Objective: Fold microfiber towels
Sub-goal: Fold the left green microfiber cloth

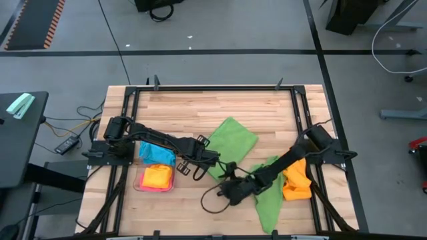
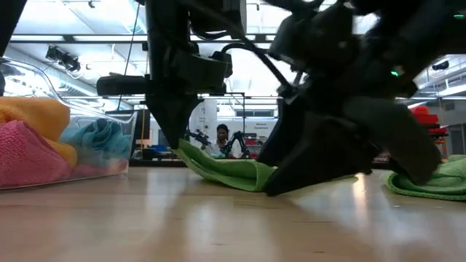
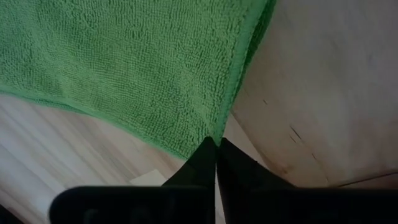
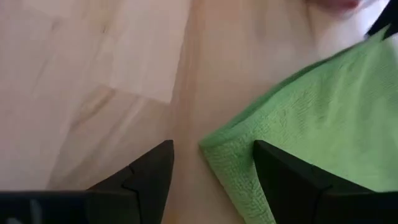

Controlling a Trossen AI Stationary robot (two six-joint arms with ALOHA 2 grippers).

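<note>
Pinching green towel corner, left end effector; no writing legible.

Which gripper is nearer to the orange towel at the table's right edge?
Right. The right gripper lies left of the orange towel, across a green towel; the left gripper is farther left.

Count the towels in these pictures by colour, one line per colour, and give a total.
Green towels: 2, one at the table's middle, one toward the right arm
Orange towels: 2, one in the tray, one by the right arm
Blue towel: 1
Pink towel: 1
Total: 6
</note>
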